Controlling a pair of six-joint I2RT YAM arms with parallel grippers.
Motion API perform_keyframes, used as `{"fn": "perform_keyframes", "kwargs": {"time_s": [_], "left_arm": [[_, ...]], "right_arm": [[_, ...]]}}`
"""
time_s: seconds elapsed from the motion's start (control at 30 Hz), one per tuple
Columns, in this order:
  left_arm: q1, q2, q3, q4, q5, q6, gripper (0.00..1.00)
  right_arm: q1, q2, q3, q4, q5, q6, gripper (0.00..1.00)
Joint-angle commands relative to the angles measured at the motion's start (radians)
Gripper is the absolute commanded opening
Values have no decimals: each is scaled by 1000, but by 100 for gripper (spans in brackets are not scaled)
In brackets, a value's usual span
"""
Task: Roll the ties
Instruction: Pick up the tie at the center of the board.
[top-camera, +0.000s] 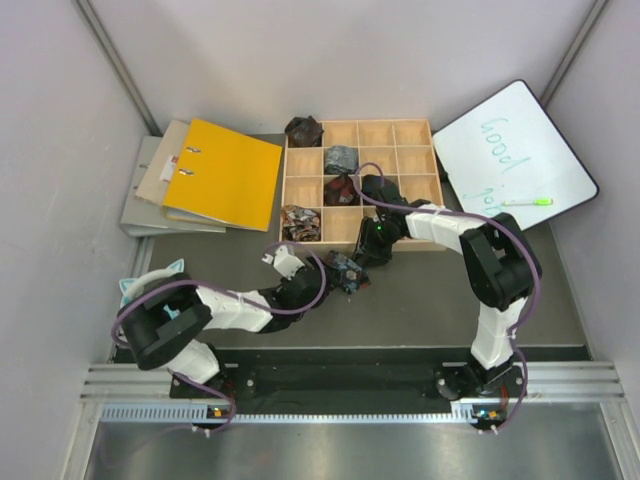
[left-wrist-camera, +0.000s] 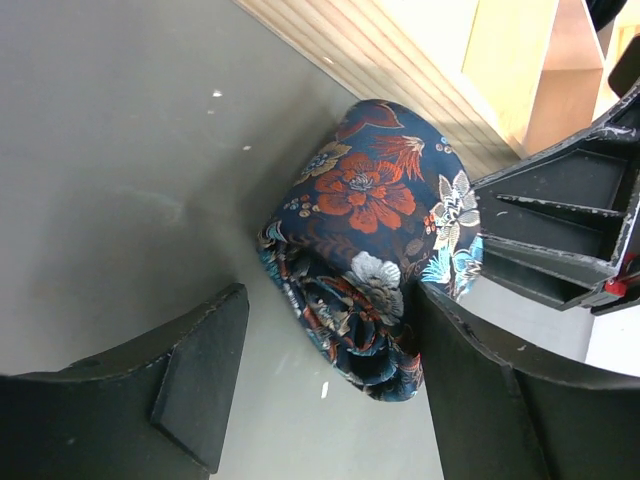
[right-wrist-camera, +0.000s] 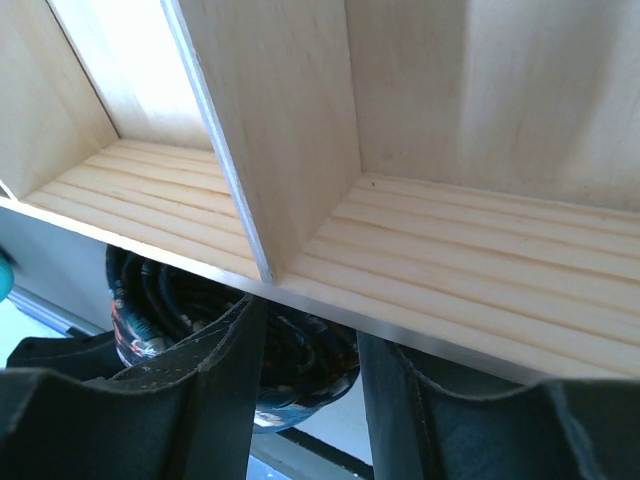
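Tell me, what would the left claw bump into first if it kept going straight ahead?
The rolled floral tie: it sits between the left gripper's open fingers, so it would likely be met first, before the wooden tray behind it.

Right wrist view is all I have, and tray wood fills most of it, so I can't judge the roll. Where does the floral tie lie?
Observer: The floral tie lies rolled up on the table, just outside the tray.
Operator: Is the left gripper on it?
Observer: The left gripper is open around it, and one finger stands clear of the cloth.
Operator: Is any tray cell taken?
Observer: Yes, a brown-patterned tie sits in the near-left cell.
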Motion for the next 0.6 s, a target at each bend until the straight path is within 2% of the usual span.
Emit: {"fn": "perform_keyframes", "kwargs": {"time_s": [0.0,0.3,0.37,0.53,0.57], "left_arm": [[2,77,31,2,40,4,68],[4,192,66,13,43,23,56],[5,201,72,14,46,29,48],[8,196,113,-27,53,86,35],[8,192,120,-42,53,99,29]], "right_arm": [[-3,47,-15,89,-12,-7,42],[-3,71,-36,115,-44,-2,41],[-5,73,-39,120,-49,-2,41],[-3,80,-50,131,-58,-1,41],[-3,82,-53,137,-61,1,41]]}}
